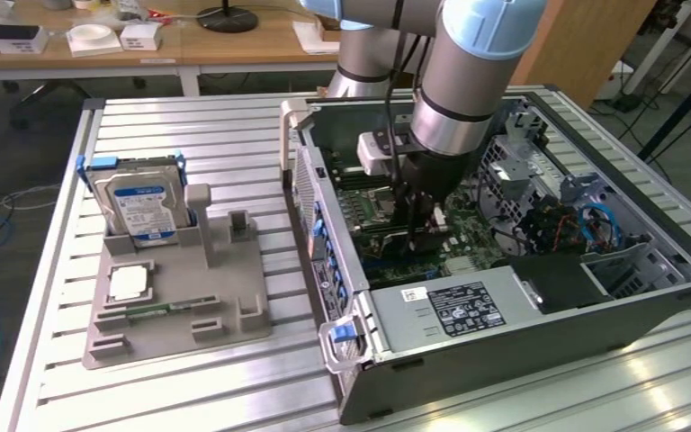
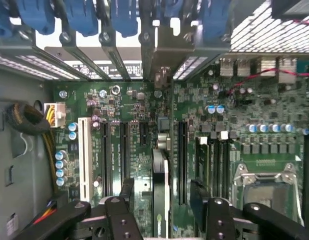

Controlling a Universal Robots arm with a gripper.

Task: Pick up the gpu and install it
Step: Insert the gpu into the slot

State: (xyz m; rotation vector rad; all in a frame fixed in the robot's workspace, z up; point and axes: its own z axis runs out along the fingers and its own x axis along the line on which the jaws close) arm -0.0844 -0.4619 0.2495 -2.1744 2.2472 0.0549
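- Reaching down into the open computer case [image 1: 633,297], my arm [image 1: 471,81] hangs over the green motherboard [image 1: 471,238].
- My gripper [image 2: 162,197] stands with its jaws spread apart; the two dark fingers [image 2: 125,192] sit on either side of the gpu [image 2: 159,195] with a gap on each side, so I am not clamping it.
- Seen edge-on from my wrist view, the gpu stands upright on the motherboard, between the long dark expansion slots [image 2: 105,155] and the memory slots [image 2: 217,160]; its far end runs toward the rear bracket openings [image 2: 159,70] of the case.
- I cannot tell whether the card is pressed fully home in its slot.
- Beside the slots lies one white slot [image 2: 84,157], and the metal processor socket frame [image 2: 267,192] lies on the other side of the memory slots.
- Blue clips [image 2: 84,17] line the rear edge of the case above the bracket openings.
- On the exterior view's left, a grey holder tray [image 1: 172,306] rests on the slatted bench [image 1: 201,126], well apart from the case.
- A silver hard drive [image 1: 141,207] with a blue-white label stands upright in that tray, and a green memory stick [image 1: 154,310] stands on its long edge in it.
- A power supply [image 1: 466,306] with a white label sits in the case near the exterior view's front.
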